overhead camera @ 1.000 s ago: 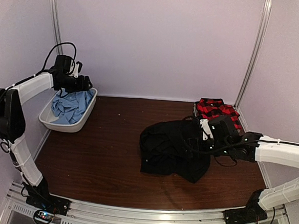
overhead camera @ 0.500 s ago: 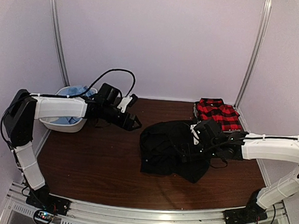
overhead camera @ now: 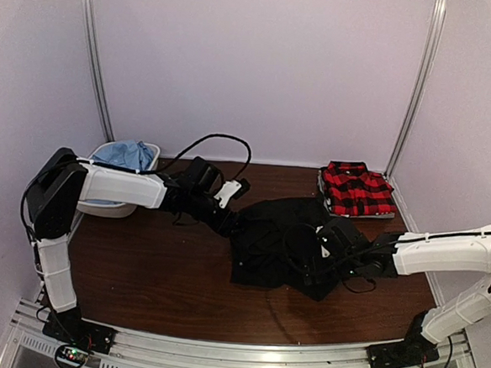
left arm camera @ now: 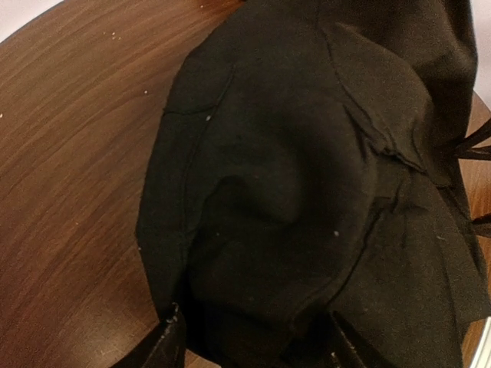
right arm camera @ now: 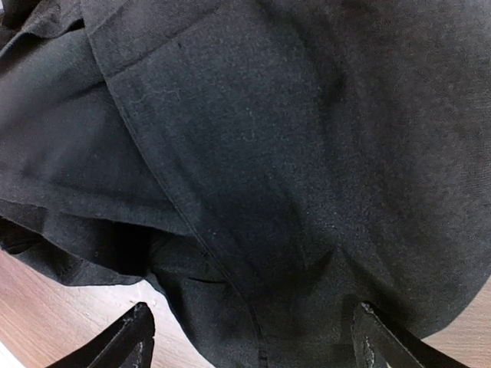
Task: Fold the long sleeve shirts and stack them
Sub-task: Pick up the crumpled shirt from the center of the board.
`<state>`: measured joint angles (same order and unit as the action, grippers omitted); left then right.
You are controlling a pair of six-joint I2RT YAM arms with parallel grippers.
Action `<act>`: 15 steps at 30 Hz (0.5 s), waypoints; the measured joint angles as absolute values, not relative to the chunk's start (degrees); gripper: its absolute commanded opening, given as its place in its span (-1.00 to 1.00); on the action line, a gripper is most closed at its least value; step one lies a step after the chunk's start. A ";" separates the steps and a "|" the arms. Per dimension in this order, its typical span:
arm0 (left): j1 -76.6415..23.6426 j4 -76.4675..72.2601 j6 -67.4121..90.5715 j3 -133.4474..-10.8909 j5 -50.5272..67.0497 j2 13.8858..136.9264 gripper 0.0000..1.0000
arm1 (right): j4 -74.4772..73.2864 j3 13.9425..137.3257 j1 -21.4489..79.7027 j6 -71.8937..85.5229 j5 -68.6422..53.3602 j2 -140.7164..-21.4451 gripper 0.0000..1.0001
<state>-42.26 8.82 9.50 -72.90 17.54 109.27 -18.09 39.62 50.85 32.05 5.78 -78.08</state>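
The black shirt [overhead camera: 279,249] lies crumpled in a heap at the middle of the table. It fills the left wrist view [left arm camera: 307,192] and the right wrist view [right arm camera: 253,153]. My left gripper [overhead camera: 236,220] is at the heap's upper left edge, jaws open over the cloth [left arm camera: 253,349]. My right gripper [overhead camera: 314,263] is over the heap's right side, jaws wide open above the cloth [right arm camera: 249,345]. The red-and-black plaid shirt [overhead camera: 358,190] lies folded at the back right. The light blue shirt [overhead camera: 125,154] sits bunched in a white bin [overhead camera: 109,208].
The white bin stands at the back left against the wall. A black cable loops above the left arm [overhead camera: 219,140]. Bare wood table [overhead camera: 155,270] lies in front of and left of the black heap.
My left arm has swung from the bin across to the black shirt's left edge. My right gripper has moved left and nearer, further onto the heap.
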 measured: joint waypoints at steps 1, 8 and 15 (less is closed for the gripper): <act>-42.28 8.80 9.28 -73.23 17.12 110.06 0.06 | -17.82 39.62 50.89 32.18 5.80 -78.41 0.79; -42.28 8.62 8.64 -74.72 14.33 112.62 -0.69 | -16.71 39.57 51.09 33.01 5.85 -79.20 0.77; -42.33 9.13 8.25 -76.47 13.76 112.20 -1.00 | -16.80 39.33 51.11 34.39 7.84 -79.20 0.63</act>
<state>-42.33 9.13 8.25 -76.47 13.76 112.20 -16.80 39.33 51.11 34.39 7.84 -79.20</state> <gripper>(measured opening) 0.012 0.841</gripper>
